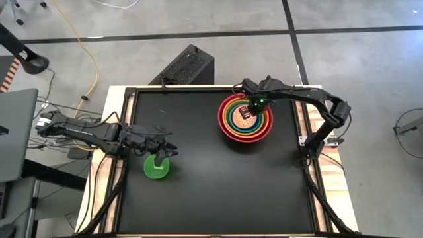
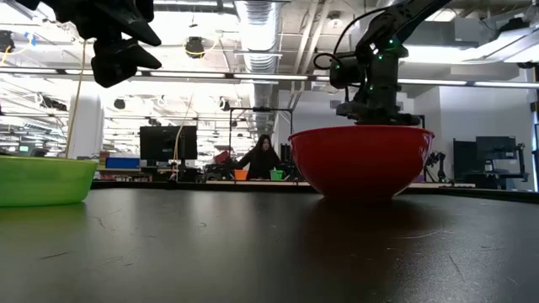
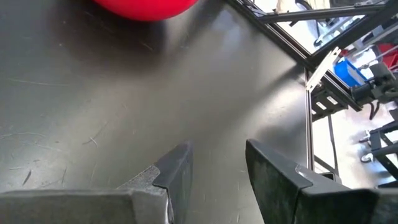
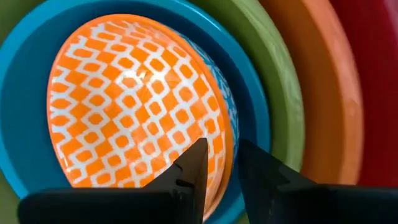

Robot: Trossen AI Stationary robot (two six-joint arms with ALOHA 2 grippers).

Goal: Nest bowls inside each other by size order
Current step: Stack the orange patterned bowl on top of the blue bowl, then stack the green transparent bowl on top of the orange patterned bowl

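A red bowl [image 1: 228,129] stands at the table's far right and holds an orange, an olive-green and a blue bowl [image 4: 37,37] nested inside it. A small orange-and-white patterned bowl [image 4: 124,99] lies tilted in the blue one. My right gripper [image 4: 222,158] points down into the stack and is shut on the patterned bowl. A bright green bowl [image 1: 157,168] stands on its base alone near the table's left edge. My left gripper [image 1: 165,153] hovers open and empty above it, and shows raised in the low view [image 2: 126,50]. My right gripper holds the patterned bowl's rim [image 4: 229,134], one finger inside the bowl and one outside. The fingers come from above, pointing down. The bowl sits tilted inside the blue bowl, and its blue-patterned outer wall [image 4: 217,81] shows on one side.
Bare black tabletop [image 1: 218,192] lies between the green bowl and the stack and toward the near edge. A black box [image 1: 188,66] stands on the floor beyond the far edge. A person [image 2: 264,156] sits far off in the room behind.
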